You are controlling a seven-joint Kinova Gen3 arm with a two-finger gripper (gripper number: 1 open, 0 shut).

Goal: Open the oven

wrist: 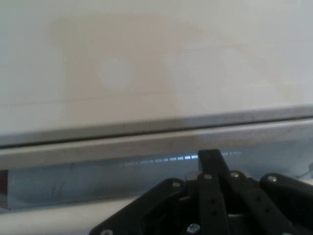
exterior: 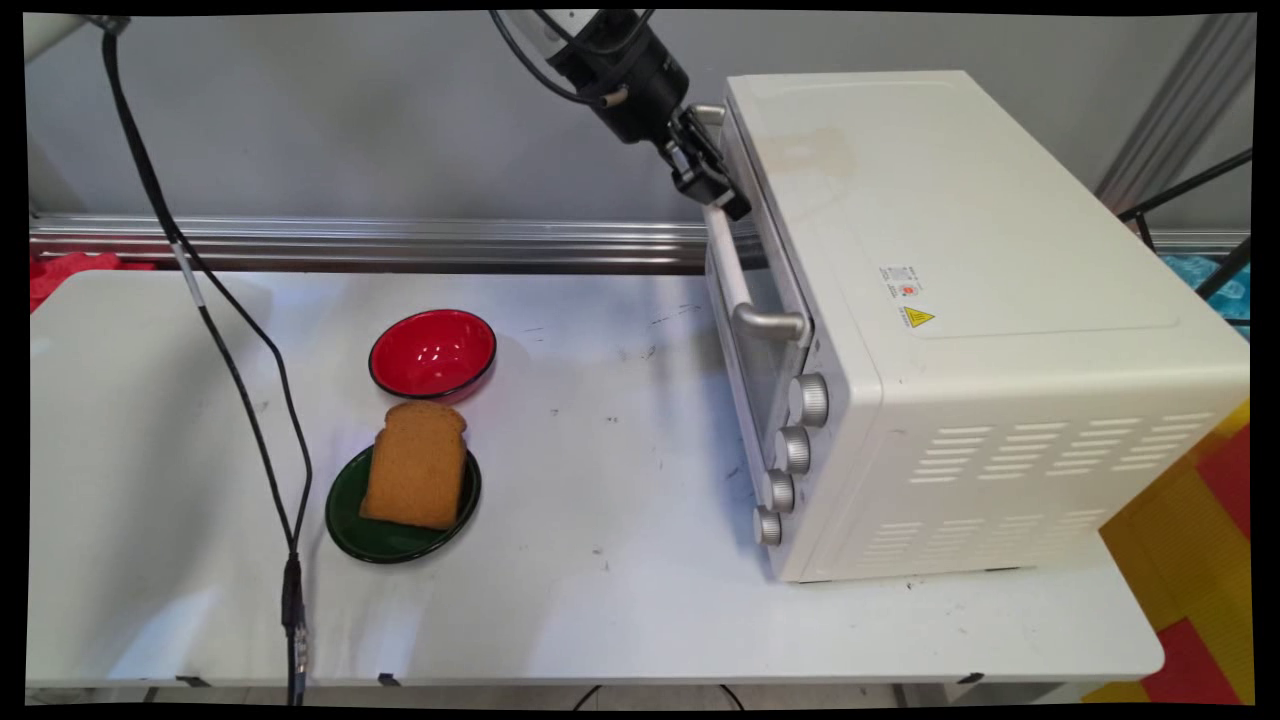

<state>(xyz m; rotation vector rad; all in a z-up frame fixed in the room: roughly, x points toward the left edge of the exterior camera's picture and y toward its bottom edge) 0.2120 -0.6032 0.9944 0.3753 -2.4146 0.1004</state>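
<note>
Gripper (exterior: 712,180) at oven (exterior: 960,330) door handle (exterior: 733,268), about the middle; jaws' state cannot be told. Surface (exterior: 620,560) left: red bowl (exterior: 432,352), bread slice (exterior: 416,464) on green plate (exterior: 390,535), close together.

Toaster oven (exterior: 990,330) stands on the table's (exterior: 620,600) right side, door facing left. Gripper (exterior: 712,182) sits at the door handle's (exterior: 735,270) middle. Bowl (exterior: 432,353) lies left of the oven; directly before it, plate (exterior: 400,535) carrying bread slice (exterior: 416,464).
</note>
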